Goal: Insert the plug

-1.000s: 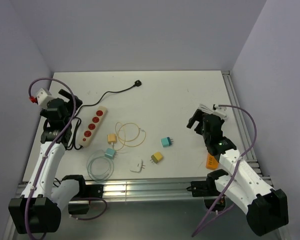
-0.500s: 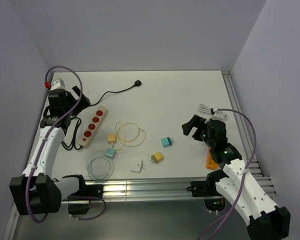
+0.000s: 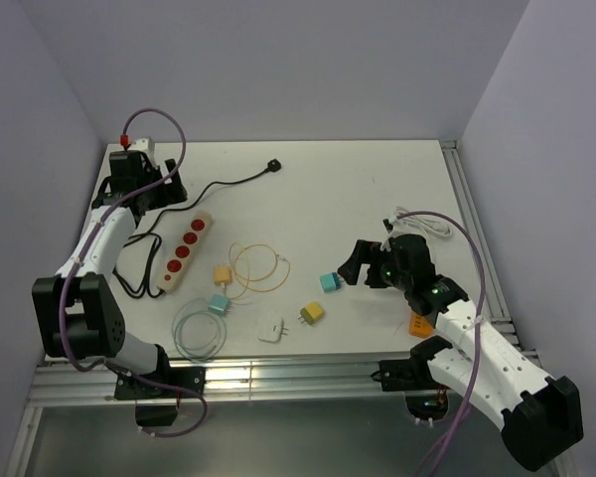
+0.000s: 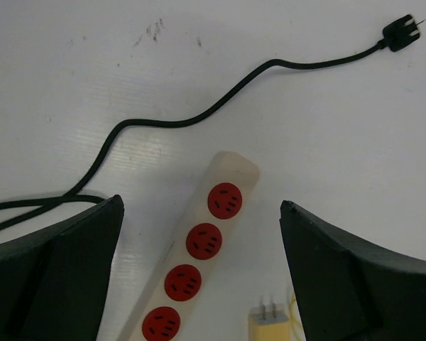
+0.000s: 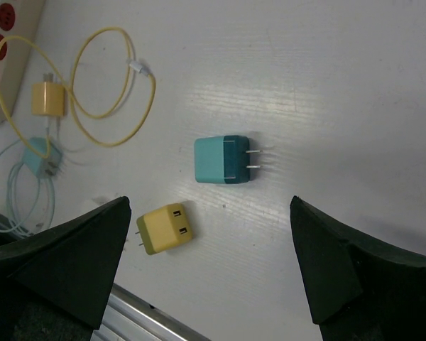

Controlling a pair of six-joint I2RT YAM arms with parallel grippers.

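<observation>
Hovering with its dark, wedge-shaped fingers spread wide, the right pincer (image 3: 363,266) holds nothing. Between those fingers in the wrist view lies the teal plug (image 5: 224,160), a smooth rounded cube with a darker face and two thin metal prongs pointing right, flat on the matte white worktop (image 5: 355,85). Just beside it, lower left, sits a yellow plug (image 5: 165,229) of similar boxy shape. Further left, a thin yellow cable (image 5: 121,92) loops from a small yellow-orange adapter (image 5: 45,98), and a pale blue adapter (image 5: 39,158) lies below that.

The left pincer (image 3: 164,189) is also spread apart and empty, above the far end of the power strip (image 4: 199,277). The strip is a cream plastic bar with a rounded end and a row of round red sockets. A glossy black cord (image 4: 199,117) curves across the worktop to a black plug (image 4: 401,32) at the far end.

Since a second ago, the right arm has swung in from the right edge, where a coiled white cable (image 3: 422,221) lies, to just beside the teal plug. The left arm has moved lower and away from the left edge. The plugs and strip have not shifted.
</observation>
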